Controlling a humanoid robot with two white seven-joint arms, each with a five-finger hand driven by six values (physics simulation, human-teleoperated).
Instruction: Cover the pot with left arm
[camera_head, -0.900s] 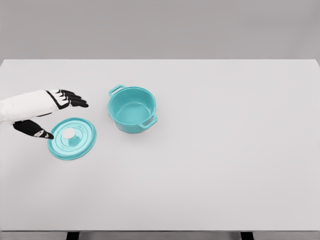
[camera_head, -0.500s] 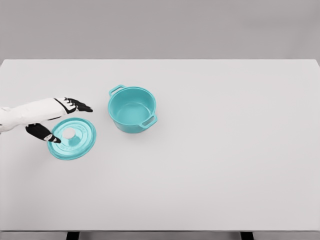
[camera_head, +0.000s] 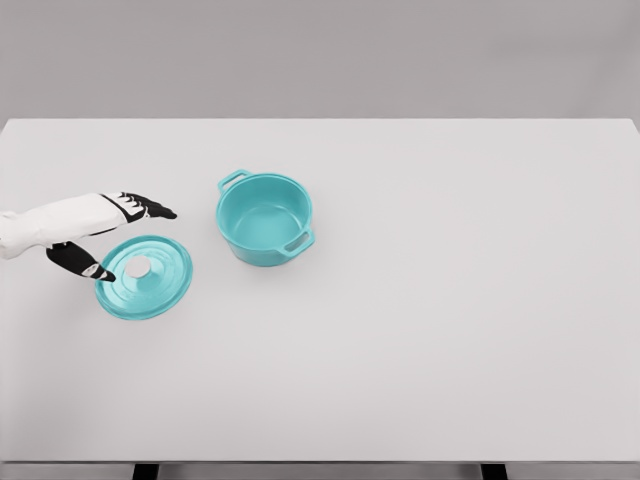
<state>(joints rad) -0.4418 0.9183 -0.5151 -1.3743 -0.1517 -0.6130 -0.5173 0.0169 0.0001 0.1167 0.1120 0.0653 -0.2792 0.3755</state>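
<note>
One open left hand (camera_head: 100, 232) beside lid (camera_head: 145, 277).

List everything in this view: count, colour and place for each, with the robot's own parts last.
pot: one, teal, open and empty, upright on the table left of centre, two side handles.
lid: one, teal with a pale knob, flat on the table to the lower left of the pot, apart from it.
table: one, white, fills most of the view.
left hand: one, white with black fingers, spread, at the lid's left edge, holding nothing.
right arm: not in view.
</note>
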